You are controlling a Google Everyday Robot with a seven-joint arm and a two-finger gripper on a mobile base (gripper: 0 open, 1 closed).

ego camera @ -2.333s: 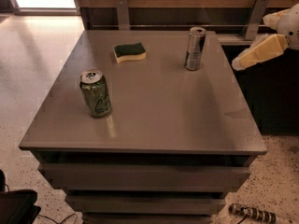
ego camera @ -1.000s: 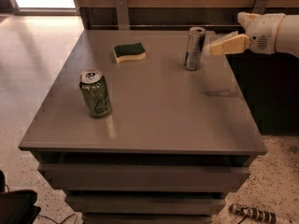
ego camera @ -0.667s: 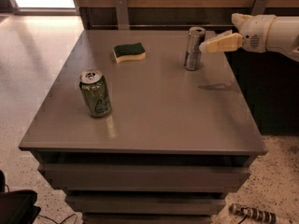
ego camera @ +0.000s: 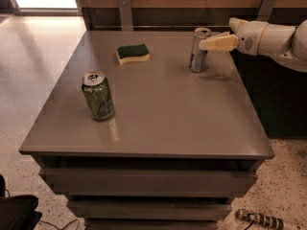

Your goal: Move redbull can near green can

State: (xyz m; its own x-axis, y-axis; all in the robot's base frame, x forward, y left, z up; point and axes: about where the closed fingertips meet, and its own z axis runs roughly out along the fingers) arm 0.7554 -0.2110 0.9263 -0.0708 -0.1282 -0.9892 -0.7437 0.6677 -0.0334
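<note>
At the tip of the pale, cream-coloured two-finger gripper (ego camera: 211,43) stands the tall, slim silver-and-blue redbull can (ego camera: 198,51), upright, with the tip level with its upper part and seemingly touching or just short of its side. The gripper is released, not clenched. Over the last couple of seconds the smooth white arm (ego camera: 273,37) has swung the gripper in from beyond the table's edge to this can, while the can has stayed put. The reach looks nearly done, and the grasp and carry are still ahead. Well beyond the slim can from the gripper, across the smooth, faintly glossy grey tabletop (ego camera: 158,119), stands the shorter, wider green can with pale swirls and a silver tabbed lid (ego camera: 98,97). A soft rectangular sponge, dark green scourer over yellow foam (ego camera: 133,52), lies between, off to one side. Both cans are thin, rigid metal cylinders that slide easily.
</note>
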